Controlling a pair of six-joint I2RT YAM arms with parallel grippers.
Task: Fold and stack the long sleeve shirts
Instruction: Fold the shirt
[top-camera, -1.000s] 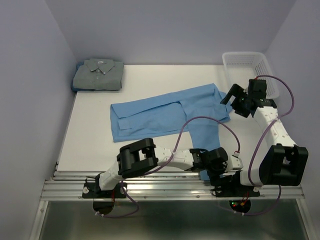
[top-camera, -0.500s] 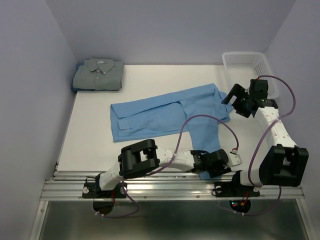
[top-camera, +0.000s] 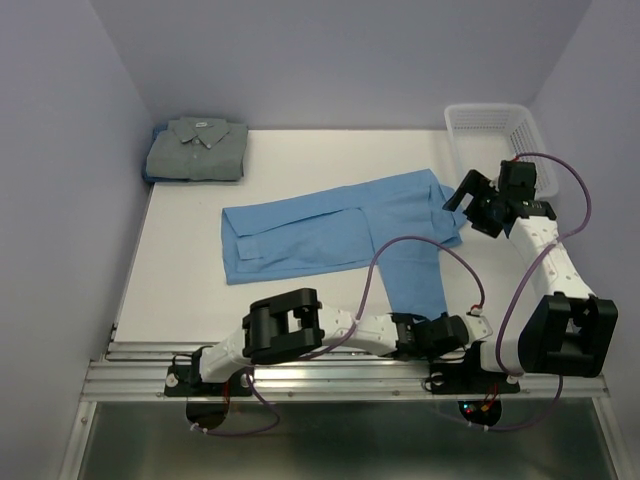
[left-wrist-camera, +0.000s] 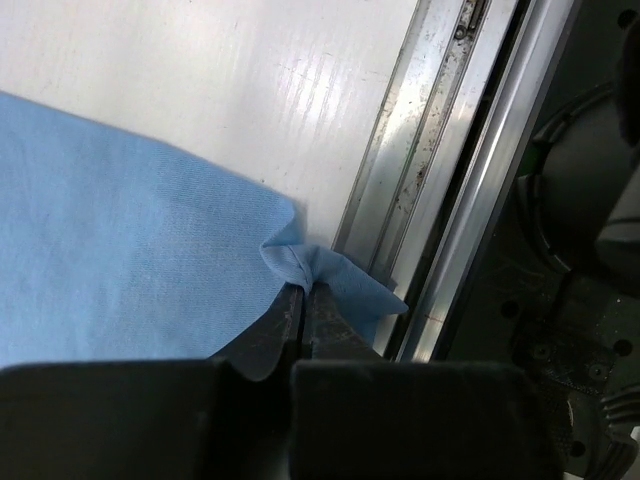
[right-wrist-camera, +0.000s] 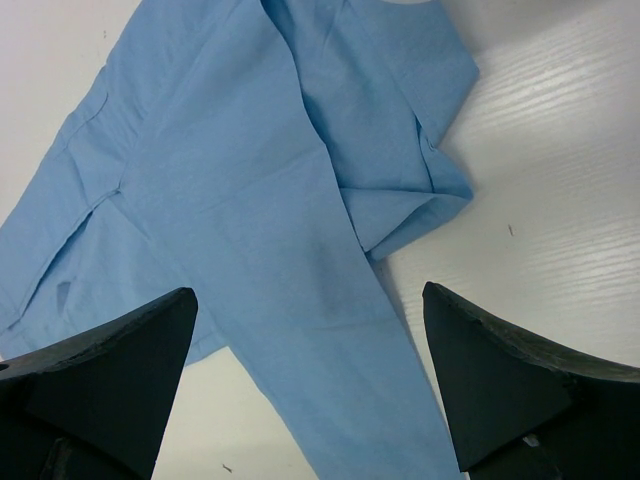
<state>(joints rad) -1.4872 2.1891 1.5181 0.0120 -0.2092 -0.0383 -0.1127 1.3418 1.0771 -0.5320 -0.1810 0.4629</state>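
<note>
Over the last second your left claw (left-wrist-camera: 303, 296) stayed by the near edge of the desk (top-camera: 190, 270), and it closed on the sleeve end of the light blue shirt (top-camera: 330, 225). The sleeve's end was now bunched in the claw, and its tip reached the metal rail (left-wrist-camera: 440, 200). I judge the sleeve had just been gripped so that it could be folded in.

This claw was pressed together on a small bunch of the cuff cloth. Your right claw (right-wrist-camera: 312, 345) hung spread wide above the shirt's end near the basket (top-camera: 497, 130), holding nothing.

The blue shirt lay across the middle of the desk, mostly smooth and not yet folded small. The grey-green shirt (top-camera: 197, 150) sat folded in the far left corner.
</note>
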